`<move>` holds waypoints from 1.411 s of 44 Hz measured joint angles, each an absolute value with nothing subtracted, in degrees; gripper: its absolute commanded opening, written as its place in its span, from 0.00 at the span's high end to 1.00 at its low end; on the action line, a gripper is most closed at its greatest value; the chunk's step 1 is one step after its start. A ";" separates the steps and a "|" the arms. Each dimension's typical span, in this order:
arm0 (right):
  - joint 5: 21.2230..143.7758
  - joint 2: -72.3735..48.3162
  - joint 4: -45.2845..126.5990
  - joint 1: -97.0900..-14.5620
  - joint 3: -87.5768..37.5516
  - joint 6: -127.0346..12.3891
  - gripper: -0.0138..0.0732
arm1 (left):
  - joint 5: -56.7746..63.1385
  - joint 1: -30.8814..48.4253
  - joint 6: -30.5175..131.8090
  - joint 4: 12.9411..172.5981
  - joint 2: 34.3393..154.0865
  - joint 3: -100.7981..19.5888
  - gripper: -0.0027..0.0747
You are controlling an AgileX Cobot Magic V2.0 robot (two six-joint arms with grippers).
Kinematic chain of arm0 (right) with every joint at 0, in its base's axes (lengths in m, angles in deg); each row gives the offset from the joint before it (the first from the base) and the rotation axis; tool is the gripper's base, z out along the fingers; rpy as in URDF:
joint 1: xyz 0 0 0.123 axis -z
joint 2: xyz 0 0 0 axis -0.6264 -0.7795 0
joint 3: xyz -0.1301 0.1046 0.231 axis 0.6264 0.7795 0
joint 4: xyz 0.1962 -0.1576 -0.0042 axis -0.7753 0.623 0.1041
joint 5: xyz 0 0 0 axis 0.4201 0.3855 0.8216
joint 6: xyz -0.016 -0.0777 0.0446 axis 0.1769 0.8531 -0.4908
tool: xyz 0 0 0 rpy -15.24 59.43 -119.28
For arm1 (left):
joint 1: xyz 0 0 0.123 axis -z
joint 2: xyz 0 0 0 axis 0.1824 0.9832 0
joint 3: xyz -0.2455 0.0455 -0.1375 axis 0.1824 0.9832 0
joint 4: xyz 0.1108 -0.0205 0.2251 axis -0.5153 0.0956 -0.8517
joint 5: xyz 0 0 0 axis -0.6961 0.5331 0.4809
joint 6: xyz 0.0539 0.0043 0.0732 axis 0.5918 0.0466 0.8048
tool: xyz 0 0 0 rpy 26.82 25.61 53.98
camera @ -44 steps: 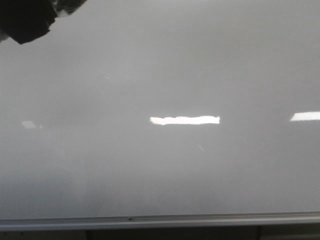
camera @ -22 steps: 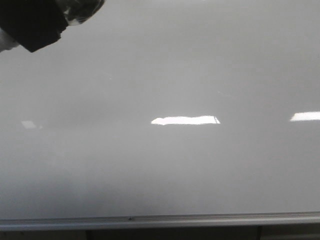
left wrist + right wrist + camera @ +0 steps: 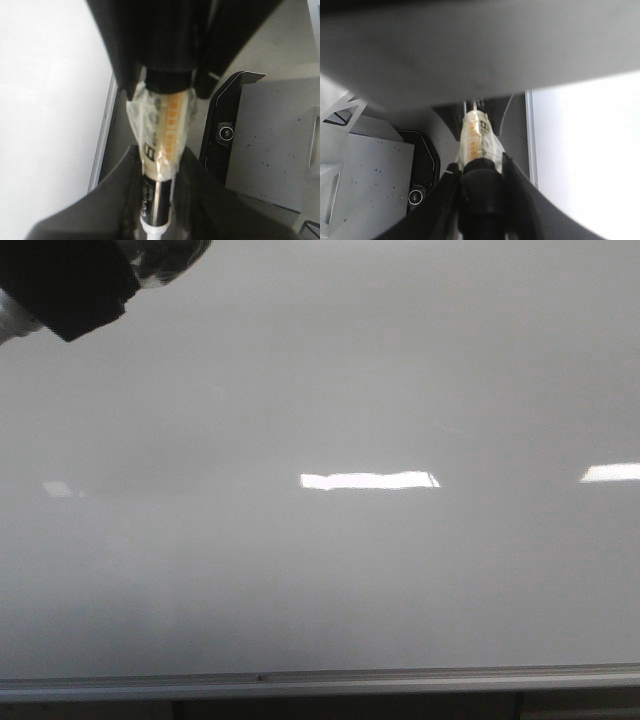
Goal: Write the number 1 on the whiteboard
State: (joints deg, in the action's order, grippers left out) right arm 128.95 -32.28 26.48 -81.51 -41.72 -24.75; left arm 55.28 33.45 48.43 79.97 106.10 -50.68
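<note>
The whiteboard [image 3: 320, 390] fills the front view, glossy light grey, with its silver frame edge [image 3: 320, 678] along the bottom. No black stroke of the number 1 shows on it. My left gripper [image 3: 159, 200] is shut on the black barrel of a marker [image 3: 165, 145] wrapped in clear tape with an orange label. My right gripper [image 3: 479, 172] is shut on the marker's black cap [image 3: 480, 210] at the other end. The two grippers face each other along the marker, beside the board's edge [image 3: 102, 130]. A black gripper part with tape [image 3: 60, 285] shows at the front view's top left.
Bright white light reflections [image 3: 368, 480] lie on the board. Beside the board is a grey speckled surface [image 3: 270, 140] with a black bracket and a small round fitting [image 3: 225, 132], which also shows in the right wrist view [image 3: 415, 197].
The black part with tape at the front view's top left has moved slightly right and further into view; it has hardly moved in the last half second.
</note>
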 measured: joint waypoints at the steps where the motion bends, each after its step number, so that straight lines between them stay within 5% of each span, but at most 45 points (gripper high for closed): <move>1: 128.95 -32.28 26.48 -81.51 -41.72 -24.75 0.79 | 55.28 33.50 48.43 79.86 106.10 -50.68 0.95; 8: 128.95 -32.28 26.48 -81.51 -41.72 -24.75 0.86 | 55.28 33.50 48.47 79.78 106.10 -50.68 0.84; 17: 128.44 -32.28 27.14 -81.51 -41.82 -24.75 0.86 | 54.93 33.50 48.56 79.78 106.10 -50.68 0.32; 20: 128.96 -32.28 28.10 -81.51 -41.81 -24.75 0.86 | 54.13 33.50 48.42 79.04 105.98 -50.83 0.25; 35: 135.23 -28.55 44.32 -76.38 -41.81 -45.66 0.86 | 53.98 24.90 41.84 77.84 98.62 -50.85 0.26; 43: 138.26 -24.73 51.76 -66.17 -41.25 -61.90 0.86 | 53.32 16.00 35.79 77.71 92.10 -47.39 0.26; 62: 126.47 -8.78 52.37 -42.38 -20.65 -70.78 0.86 | 51.06 0.05 28.86 77.67 84.21 -39.78 0.26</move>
State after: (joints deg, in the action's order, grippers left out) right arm 126.47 -8.78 52.37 -42.38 -20.65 -70.78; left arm 51.06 0.05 28.86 77.67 84.21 -39.78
